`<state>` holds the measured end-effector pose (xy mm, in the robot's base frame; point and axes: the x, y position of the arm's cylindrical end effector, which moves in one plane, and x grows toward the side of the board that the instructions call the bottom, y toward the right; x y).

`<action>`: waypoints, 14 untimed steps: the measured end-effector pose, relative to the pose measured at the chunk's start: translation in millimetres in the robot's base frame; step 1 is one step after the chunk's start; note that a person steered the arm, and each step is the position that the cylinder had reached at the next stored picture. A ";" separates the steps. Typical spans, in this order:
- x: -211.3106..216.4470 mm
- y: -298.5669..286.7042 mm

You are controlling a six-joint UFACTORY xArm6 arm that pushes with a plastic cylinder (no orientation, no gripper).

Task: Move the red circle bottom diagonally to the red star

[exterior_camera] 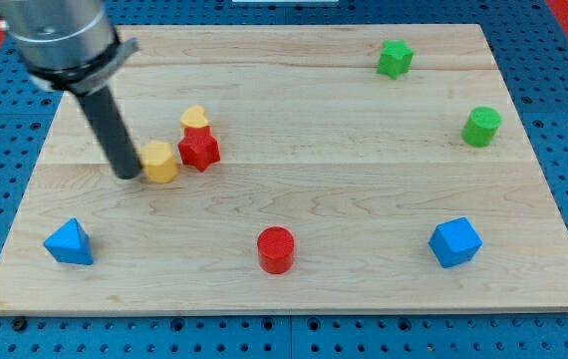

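Red circle (275, 249) sits low-centre on the wooden surface (344, 199), well apart from the red star (199, 150). My tip (128, 176) touches the yellow hexagon (159, 162), left of the star. No jaws fitted.

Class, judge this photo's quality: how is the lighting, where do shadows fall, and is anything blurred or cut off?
Camera view: lighting is even and soft, with no harsh glare on the pale wooden board; the red cylinder block and blue cube block cast only faint shadows; blocks look sharp; the dark rod's upper housing is cropped at the view's top, and my tip sits left of the yellow block.
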<state>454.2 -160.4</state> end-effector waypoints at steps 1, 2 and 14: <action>21.8 2.9; 70.7 64.5; 83.6 147.1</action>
<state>537.7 -13.3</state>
